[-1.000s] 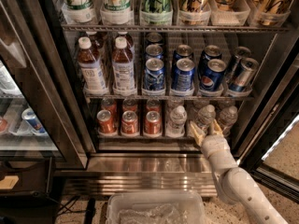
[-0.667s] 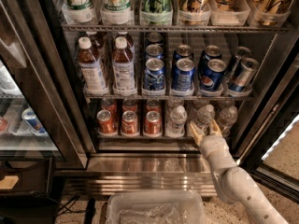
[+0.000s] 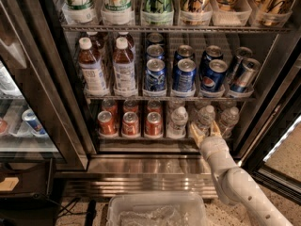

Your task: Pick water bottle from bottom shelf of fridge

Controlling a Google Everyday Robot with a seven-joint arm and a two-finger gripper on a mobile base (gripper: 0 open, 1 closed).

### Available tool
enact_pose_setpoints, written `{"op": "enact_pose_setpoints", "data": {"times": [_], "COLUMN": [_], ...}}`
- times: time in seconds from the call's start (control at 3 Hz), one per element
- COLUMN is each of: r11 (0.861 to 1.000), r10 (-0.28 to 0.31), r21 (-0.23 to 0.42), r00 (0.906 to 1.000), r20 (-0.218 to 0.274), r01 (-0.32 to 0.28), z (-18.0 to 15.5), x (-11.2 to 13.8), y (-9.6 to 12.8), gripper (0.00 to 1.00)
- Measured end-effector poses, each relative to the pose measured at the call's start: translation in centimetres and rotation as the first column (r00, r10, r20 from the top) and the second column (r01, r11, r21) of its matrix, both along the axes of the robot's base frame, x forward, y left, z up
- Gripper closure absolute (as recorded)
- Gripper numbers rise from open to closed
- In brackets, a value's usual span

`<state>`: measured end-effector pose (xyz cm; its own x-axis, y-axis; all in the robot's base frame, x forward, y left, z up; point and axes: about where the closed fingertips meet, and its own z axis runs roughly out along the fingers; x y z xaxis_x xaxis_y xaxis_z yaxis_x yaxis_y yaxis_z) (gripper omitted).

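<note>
Nothing has shifted since a moment ago: my gripper (image 3: 205, 129) hangs at the near right of the bottom shelf (image 3: 117, 138), jaws spread, the water bottle (image 3: 205, 116) standing between them.

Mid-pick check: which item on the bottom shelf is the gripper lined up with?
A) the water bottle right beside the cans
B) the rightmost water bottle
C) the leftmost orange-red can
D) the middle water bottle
D: the gripper is at the front of the bottom shelf, directly in front of the middle water bottle, well to the right of the cans.
</note>
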<state>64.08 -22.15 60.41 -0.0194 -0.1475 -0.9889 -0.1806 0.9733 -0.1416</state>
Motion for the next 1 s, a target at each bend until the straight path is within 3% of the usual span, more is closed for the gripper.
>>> {"op": "enact_pose_setpoints", "data": {"times": [1.0], "r11": [1.0], "r10": [0.017], "r21": [0.019], "r00": [0.9991], "r20": [0.039], "r01": [-0.018], "z": [2.9], "x": [-0.9], "y": [0.1], "gripper": [1.0]}}
